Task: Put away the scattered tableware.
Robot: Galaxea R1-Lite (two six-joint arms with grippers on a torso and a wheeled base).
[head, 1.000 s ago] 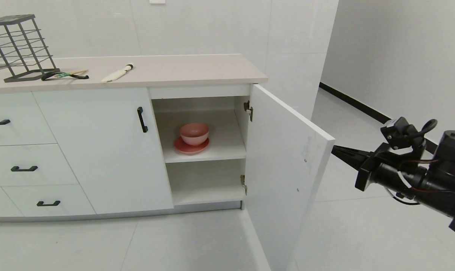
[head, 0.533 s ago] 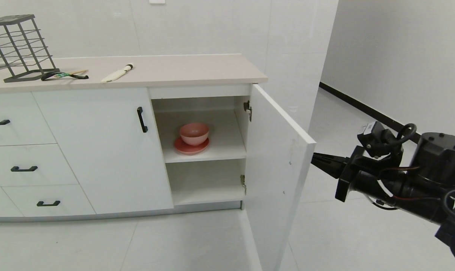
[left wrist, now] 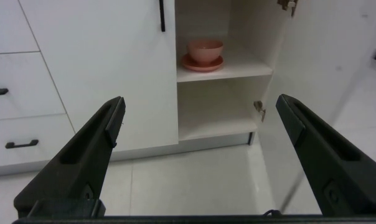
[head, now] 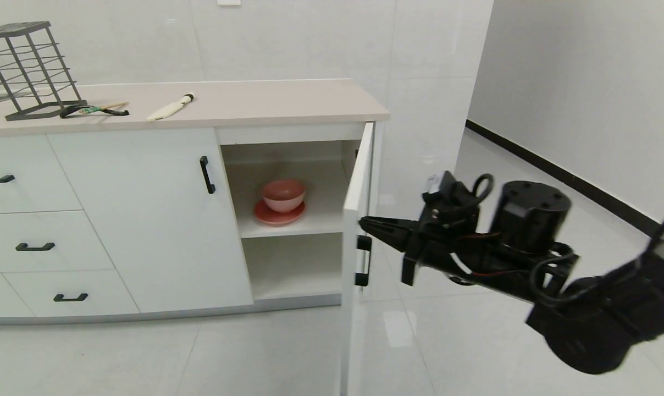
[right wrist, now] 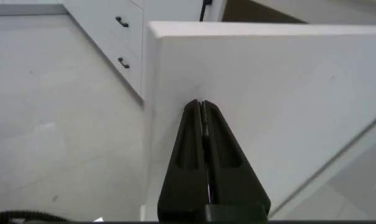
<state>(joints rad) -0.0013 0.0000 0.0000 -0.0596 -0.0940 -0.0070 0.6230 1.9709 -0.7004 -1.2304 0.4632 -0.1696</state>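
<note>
A pink bowl (head: 283,193) sits on a pink plate (head: 280,216) on the upper shelf of the open cabinet (head: 299,225). The cabinet door (head: 357,181) stands about half open, edge toward me. My right gripper (head: 363,223) is shut, its tips pressed against the door's outer face just above the black handle (head: 363,261). The right wrist view has the shut right gripper (right wrist: 201,104) touching the door (right wrist: 275,93). My left gripper (left wrist: 200,102) hangs open and holds nothing, well back from the cabinet, facing the bowl (left wrist: 205,49) and plate (left wrist: 202,63).
On the countertop (head: 266,102) lie a white-handled utensil (head: 171,106), chopsticks with a black item (head: 94,109), and a dark wire rack (head: 27,69). Drawers with black handles (head: 35,246) are on the left. Open tiled floor (head: 200,357) lies in front.
My right arm has swept left, pushing the cabinet door from wide open to about half shut. Bowl and plate have not moved.
</note>
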